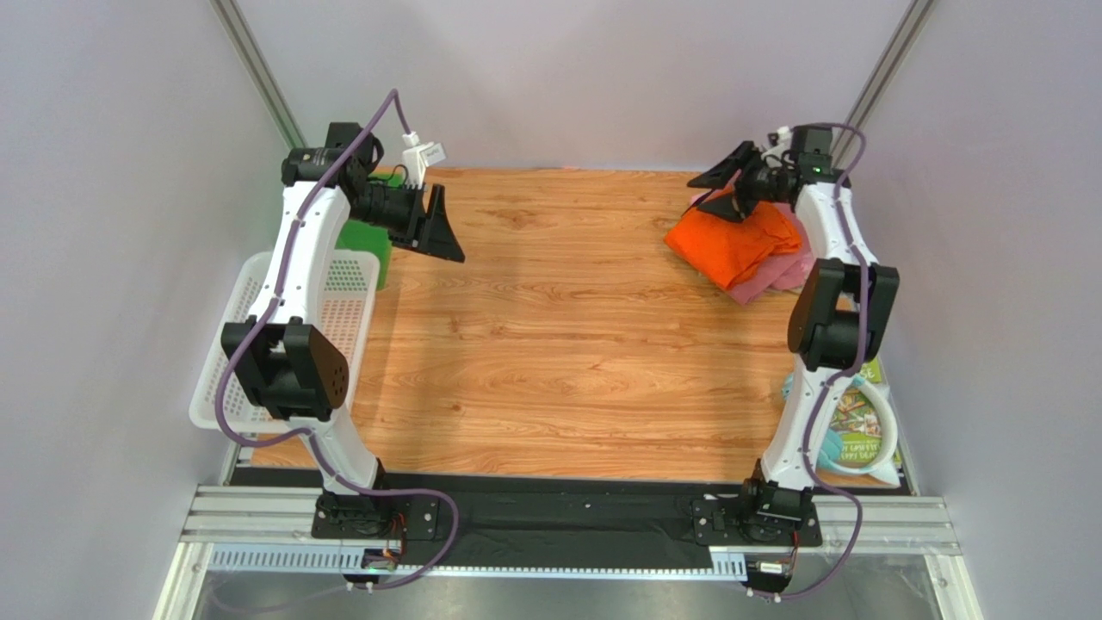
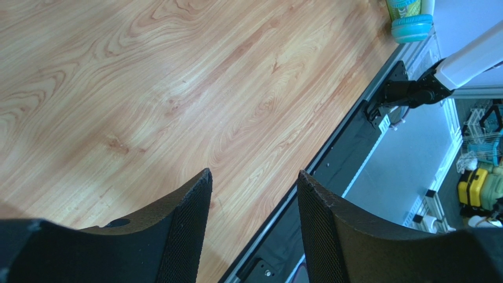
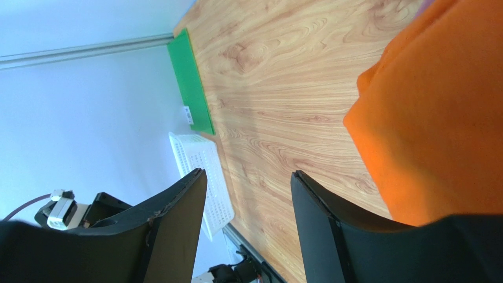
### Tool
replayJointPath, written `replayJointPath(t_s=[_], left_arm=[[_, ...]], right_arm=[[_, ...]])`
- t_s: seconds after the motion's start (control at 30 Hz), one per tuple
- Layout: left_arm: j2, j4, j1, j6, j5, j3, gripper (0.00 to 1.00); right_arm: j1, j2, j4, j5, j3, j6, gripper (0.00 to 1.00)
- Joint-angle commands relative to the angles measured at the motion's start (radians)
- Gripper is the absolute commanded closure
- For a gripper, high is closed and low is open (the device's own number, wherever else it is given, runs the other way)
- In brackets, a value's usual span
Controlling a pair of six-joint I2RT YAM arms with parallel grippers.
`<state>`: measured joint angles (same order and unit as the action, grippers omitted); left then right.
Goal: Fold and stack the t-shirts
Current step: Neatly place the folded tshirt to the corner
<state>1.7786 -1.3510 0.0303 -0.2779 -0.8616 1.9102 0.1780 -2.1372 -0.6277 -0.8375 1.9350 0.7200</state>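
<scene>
The orange t-shirt point(image 1: 731, 246) lies folded at about two o'clock on the wooden table point(image 1: 569, 349), on top of a pink t-shirt point(image 1: 777, 277) that peeks out at its five o'clock edge. A white mesh basket point(image 1: 344, 295) sits at nine o'clock and a green sheet point(image 1: 366, 243) at ten o'clock. The right gripper point(image 1: 722, 176) hangs at the orange shirt's eleven o'clock corner and the left gripper point(image 1: 436, 227) at the table's eleven o'clock; both have fingers apart and empty.

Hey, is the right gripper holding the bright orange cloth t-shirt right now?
No, the right gripper stands open with only the wooden tabletop showing between its jaws, and the bright orange cloth t-shirt lies beside it.
</scene>
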Motion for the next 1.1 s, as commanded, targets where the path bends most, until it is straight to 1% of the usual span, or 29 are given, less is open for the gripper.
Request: replayJointPath(t_s=[0.0, 0.07, 0.17, 0.23, 0.4, 0.5, 0.53, 0.6, 0.73, 0.83, 0.93, 0.97, 1.0, 1.07], left_arm=[[-0.038, -0.157, -0.004, -0.046, -0.007, 0.053, 0.38], [-0.044, -0.160, -0.004, -0.055, 0.009, 0.053, 0.38], [-0.050, -0.165, -0.004, -0.063, 0.013, 0.046, 0.38], [-0.047, -0.168, -0.004, -0.067, 0.015, 0.044, 0.38], [-0.047, -0.169, -0.004, -0.069, 0.016, 0.043, 0.38], [-0.054, -0.178, -0.004, -0.072, 0.018, 0.043, 0.38], [-0.056, -0.180, -0.004, -0.072, 0.019, 0.043, 0.38], [-0.067, -0.180, -0.004, -0.070, 0.021, 0.044, 0.38], [-0.076, -0.185, -0.004, -0.063, 0.012, 0.052, 0.37], [-0.082, -0.177, -0.004, -0.058, 0.006, 0.044, 0.37], [-0.088, -0.155, -0.004, -0.049, 0.004, 0.018, 0.37], [-0.088, -0.149, -0.004, -0.047, 0.006, 0.004, 0.37], [-0.087, -0.145, -0.004, -0.050, 0.010, -0.003, 0.37], [-0.084, -0.145, -0.004, -0.053, 0.015, -0.017, 0.37]], right_arm=[[0.023, -0.101, 0.021, -0.020, 0.054, 0.035, 0.39], [0.041, -0.122, 0.003, 0.030, 0.032, 0.033, 0.39], [0.074, -0.130, 0.014, 0.089, -0.069, 0.033, 0.39], [0.089, -0.156, 0.029, 0.089, -0.114, 0.021, 0.39], [0.095, -0.201, -0.012, 0.092, -0.094, -0.025, 0.38], [0.092, -0.193, -0.004, 0.014, -0.064, -0.027, 0.35], [0.089, -0.169, -0.003, -0.026, -0.039, -0.027, 0.34], [0.087, -0.130, 0.002, -0.051, -0.016, -0.027, 0.33], [0.095, 0.003, 0.005, -0.092, 0.032, 0.001, 0.30], [0.095, 0.083, 0.036, -0.094, -0.005, 0.013, 0.28], [0.103, 0.126, 0.048, -0.092, -0.091, 0.006, 0.28], [0.104, 0.131, 0.069, -0.092, -0.117, 0.006, 0.28], [0.109, 0.138, 0.085, -0.091, -0.178, 0.006, 0.28], [0.118, 0.146, 0.115, -0.078, -0.226, 0.001, 0.28]])
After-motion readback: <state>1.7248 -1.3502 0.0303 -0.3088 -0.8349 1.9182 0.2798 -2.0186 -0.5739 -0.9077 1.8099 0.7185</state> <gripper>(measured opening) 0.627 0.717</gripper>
